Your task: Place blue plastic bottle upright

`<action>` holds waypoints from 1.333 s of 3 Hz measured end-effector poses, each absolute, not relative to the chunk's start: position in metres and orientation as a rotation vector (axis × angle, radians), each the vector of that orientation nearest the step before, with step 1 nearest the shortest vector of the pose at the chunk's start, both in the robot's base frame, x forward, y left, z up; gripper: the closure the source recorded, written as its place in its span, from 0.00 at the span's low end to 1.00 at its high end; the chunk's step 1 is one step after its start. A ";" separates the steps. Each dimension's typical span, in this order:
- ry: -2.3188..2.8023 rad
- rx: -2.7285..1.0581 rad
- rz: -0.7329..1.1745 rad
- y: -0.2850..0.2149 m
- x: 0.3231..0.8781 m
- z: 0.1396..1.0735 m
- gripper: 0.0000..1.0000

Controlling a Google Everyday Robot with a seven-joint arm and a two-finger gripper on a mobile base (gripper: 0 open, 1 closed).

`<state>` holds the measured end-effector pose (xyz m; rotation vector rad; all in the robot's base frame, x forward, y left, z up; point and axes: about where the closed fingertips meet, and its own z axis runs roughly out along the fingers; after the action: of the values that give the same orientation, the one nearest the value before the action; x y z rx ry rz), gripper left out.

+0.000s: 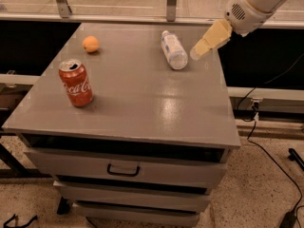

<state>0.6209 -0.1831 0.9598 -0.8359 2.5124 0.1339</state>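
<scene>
The blue plastic bottle (173,51) lies on its side at the back right of the grey cabinet top (137,103), white cap pointing to the far edge. It is clear with a white label. My gripper (198,52), with cream-coloured fingers, hangs just to the right of the bottle, above the table's right side and apart from the bottle. The white arm reaches in from the upper right corner.
A red Coca-Cola can (76,83) stands upright at the left. A small orange (90,44) rests at the back left. The cabinet has drawers (123,168) below. A black cable (266,151) runs over the floor at the right. A rail and glass stand behind.
</scene>
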 end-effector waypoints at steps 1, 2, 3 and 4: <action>2.556 -0.773 0.113 -0.167 0.643 0.940 0.00; 2.621 -0.696 0.111 -0.154 0.664 0.922 0.00; 2.689 -0.627 0.114 -0.142 0.682 0.908 0.00; 2.716 -0.603 0.129 -0.129 0.700 0.901 0.00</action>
<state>0.6998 -0.1291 0.9006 -0.6029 2.7162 0.1292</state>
